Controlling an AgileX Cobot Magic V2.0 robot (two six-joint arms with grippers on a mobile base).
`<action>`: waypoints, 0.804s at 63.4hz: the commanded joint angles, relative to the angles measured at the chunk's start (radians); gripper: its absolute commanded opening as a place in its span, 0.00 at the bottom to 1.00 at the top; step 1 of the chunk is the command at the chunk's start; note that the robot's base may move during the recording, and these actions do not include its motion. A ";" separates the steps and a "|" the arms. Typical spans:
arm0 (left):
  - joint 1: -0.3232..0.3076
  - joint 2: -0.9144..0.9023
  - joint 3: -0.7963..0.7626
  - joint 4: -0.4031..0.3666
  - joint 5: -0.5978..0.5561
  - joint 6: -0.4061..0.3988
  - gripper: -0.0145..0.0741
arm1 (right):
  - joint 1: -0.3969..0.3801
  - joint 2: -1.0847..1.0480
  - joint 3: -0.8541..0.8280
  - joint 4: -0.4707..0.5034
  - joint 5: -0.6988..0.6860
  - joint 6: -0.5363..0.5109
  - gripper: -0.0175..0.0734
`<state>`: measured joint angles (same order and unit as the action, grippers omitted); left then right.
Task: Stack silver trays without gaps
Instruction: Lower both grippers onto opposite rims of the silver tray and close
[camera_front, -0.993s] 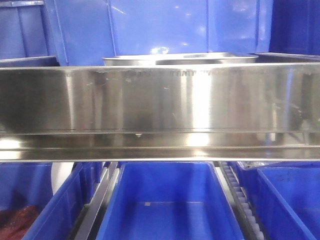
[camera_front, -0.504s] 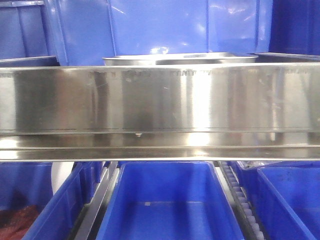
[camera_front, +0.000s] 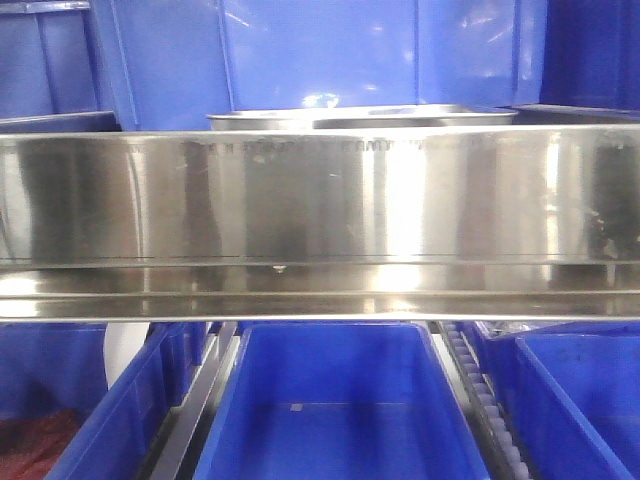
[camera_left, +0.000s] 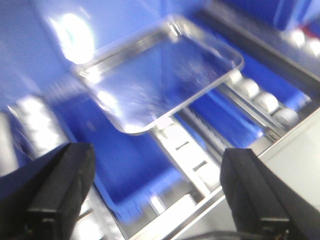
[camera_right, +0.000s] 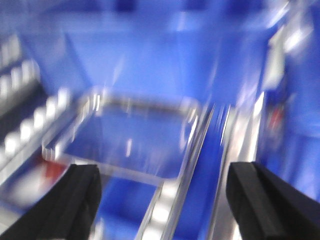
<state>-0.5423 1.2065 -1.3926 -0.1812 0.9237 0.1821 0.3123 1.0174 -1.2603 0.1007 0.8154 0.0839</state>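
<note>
silver tray just behind shelf rail, over its middle | left gripper spread wide, holding nothing, clear of tray | right gripper spread wide, holding nothing, clear of tray, view blurred

The front view is bright and fairly sharp. A tall white glare band crosses the rail just toward 3 o'clock from centre. Soft highlights sit on the bins at 12 o'clock, and the 7 o'clock corner is dim. The left wrist view is motion-blurred, with a blown-out spot at 10 o'clock and glints along the tray rim. The right wrist view is the most smeared, streaked throughout.
</note>
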 joint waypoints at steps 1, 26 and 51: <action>-0.010 0.095 -0.134 -0.015 -0.004 -0.027 0.65 | 0.008 0.113 -0.132 0.004 0.069 -0.006 0.87; -0.004 0.433 -0.369 0.243 0.130 -0.469 0.65 | 0.008 0.509 -0.450 -0.101 0.311 0.154 0.87; 0.012 0.536 -0.369 0.240 0.002 -0.551 0.65 | 0.008 0.674 -0.458 -0.112 0.200 0.174 0.87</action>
<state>-0.5321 1.7753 -1.7272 0.0520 1.0010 -0.3474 0.3209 1.7107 -1.6825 0.0000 1.0902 0.2587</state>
